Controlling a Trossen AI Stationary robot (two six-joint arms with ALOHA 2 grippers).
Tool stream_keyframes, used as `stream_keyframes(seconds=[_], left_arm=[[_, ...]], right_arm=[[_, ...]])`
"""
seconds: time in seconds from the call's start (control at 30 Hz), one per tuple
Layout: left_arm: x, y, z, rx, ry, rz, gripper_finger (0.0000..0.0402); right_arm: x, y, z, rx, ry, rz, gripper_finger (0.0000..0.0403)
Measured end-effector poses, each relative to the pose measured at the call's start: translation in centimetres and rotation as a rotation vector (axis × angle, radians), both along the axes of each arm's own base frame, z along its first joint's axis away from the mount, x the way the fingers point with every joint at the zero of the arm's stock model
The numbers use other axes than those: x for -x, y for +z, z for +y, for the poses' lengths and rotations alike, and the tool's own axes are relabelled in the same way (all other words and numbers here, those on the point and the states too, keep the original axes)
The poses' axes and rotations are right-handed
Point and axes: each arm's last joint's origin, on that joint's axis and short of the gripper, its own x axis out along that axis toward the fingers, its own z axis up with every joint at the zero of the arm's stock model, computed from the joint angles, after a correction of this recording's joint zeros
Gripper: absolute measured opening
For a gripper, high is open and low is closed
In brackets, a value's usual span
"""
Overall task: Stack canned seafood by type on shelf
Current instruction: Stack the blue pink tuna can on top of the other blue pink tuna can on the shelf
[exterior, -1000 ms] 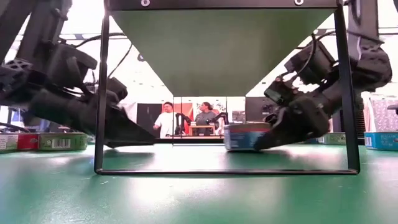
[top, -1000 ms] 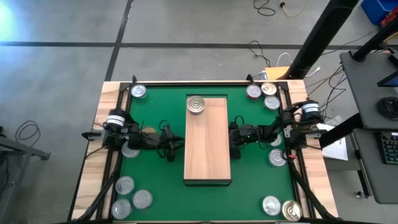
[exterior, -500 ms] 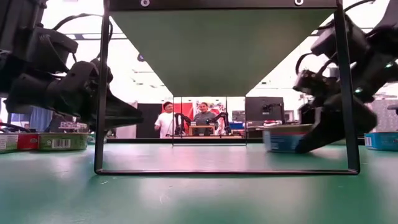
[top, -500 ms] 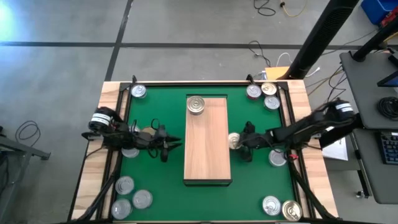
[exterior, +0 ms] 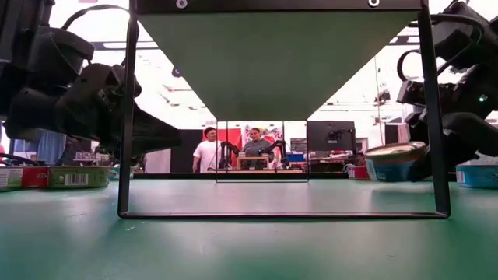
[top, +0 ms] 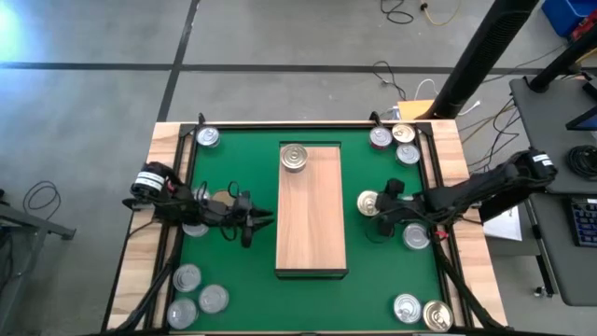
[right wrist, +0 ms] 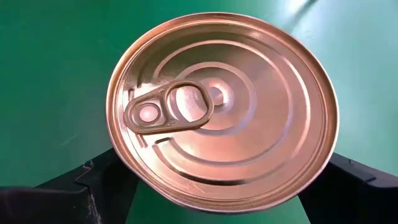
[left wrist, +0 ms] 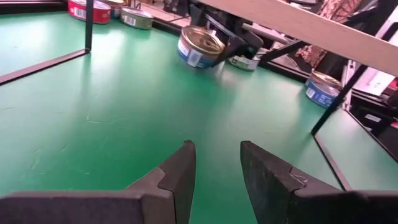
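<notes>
Shelf (top: pixel 312 210) seen from table height: only dark frame and underside, top face out of sight. Can (top: pixel 195 227) left of shelf half hidden under left arm (top: pixel 187 203). Can (top: pixel 414 235) right of shelf partly covered by right arm (top: pixel 466 191). Right wrist view: held can (right wrist: pixel 221 109) fills picture, fingers (right wrist: pixel 93 186) mostly hidden beneath it. Labels on cans (exterior: pixel 66 177) left of shelf frame too small to read.

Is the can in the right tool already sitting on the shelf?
No: the can held by the right tool is beside the shelf, over the green mat.
</notes>
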Motion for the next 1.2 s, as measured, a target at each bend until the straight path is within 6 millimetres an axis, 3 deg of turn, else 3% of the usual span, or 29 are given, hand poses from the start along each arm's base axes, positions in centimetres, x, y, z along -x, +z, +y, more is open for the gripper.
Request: stream_keyframes(seconds=[0.27,0.7,0.93,1.2], left_arm=[[0.1,-0.1,0.1,0.005,0.011,0.009,0.0113],[0.1,-0.2,0.1,0.015,0.021,0.017,0.0113],[-0.6,-0.2,-0.2,0.024,-0.029,0.022,0.0113],[1.1,-1.7,0.1,0.073,-0.004,0.172,0.0113]], right_arm=[[-0.1,1.8,0.0,0.023,0.033,-0.075,0.0346],[-1.7,8.5,-0.4,0.195,-0.026,-0.041,0.0349],[-3.3,13.0,-0.1,0.246,0.041,-0.064,0.0348],[-5.8,16.8,-0.3,0.259,0.130,-0.123,0.0348]])
